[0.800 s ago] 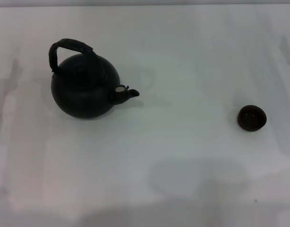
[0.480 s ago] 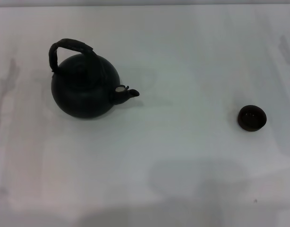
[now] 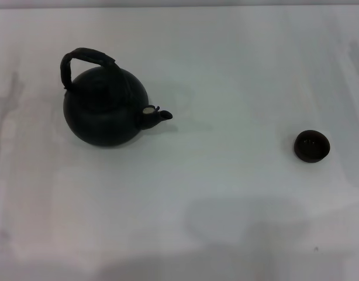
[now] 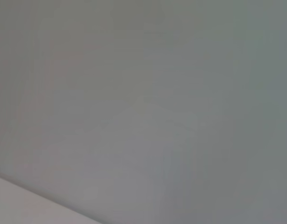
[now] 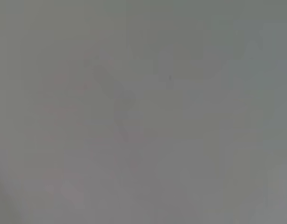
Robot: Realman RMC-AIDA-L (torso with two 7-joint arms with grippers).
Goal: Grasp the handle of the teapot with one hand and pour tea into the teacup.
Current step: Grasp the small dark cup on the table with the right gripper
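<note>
Nothing has moved: we see teapot (image 3: 106, 110) and teacup (image 3: 311, 146) well apart on the desk (image 3: 226, 58), handle (image 3: 86, 60) ungrasped; neither end effector shows, state unknown.

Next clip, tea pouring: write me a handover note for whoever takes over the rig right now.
Grippers: neither left nor right shows in any view; the wrist views show only blank surface.
Things: teapot stands upright on the robot's left of the white table, handle arched over it, spout pointing toward the teacup, which stands far off on the right.
Done: nothing.
Left: grasp the handle, carry the pot to the cup, pour.
</note>
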